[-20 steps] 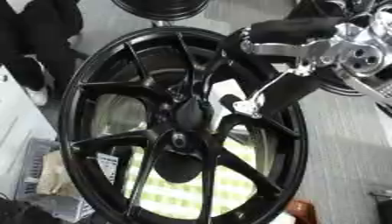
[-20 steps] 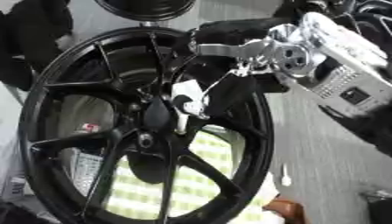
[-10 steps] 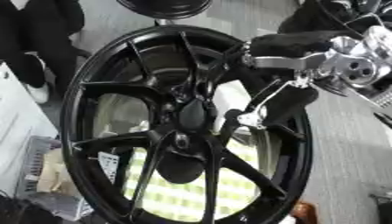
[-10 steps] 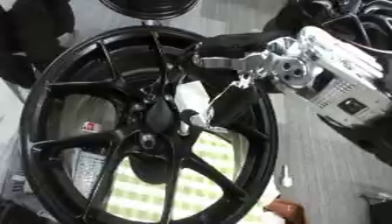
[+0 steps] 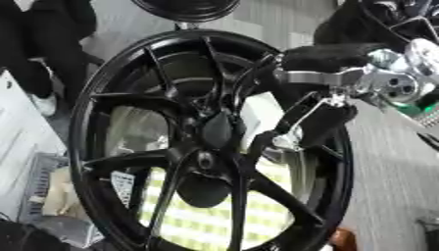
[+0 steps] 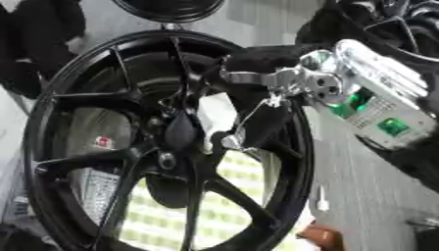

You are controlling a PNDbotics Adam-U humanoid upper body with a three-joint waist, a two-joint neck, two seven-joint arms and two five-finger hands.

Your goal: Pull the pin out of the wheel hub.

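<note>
The black wheel hub (image 5: 214, 142) lay flat. The right hand (image 5: 322, 115) reached in from the hub's upper right, its fingers curled toward the spokes just right of the centre, though whether they gripped anything was unclear. The left hand did not show.

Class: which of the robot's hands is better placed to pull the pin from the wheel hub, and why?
Right. The right hand already reaches across the black wheel, fingers near the hub. No left hand shows.
</note>
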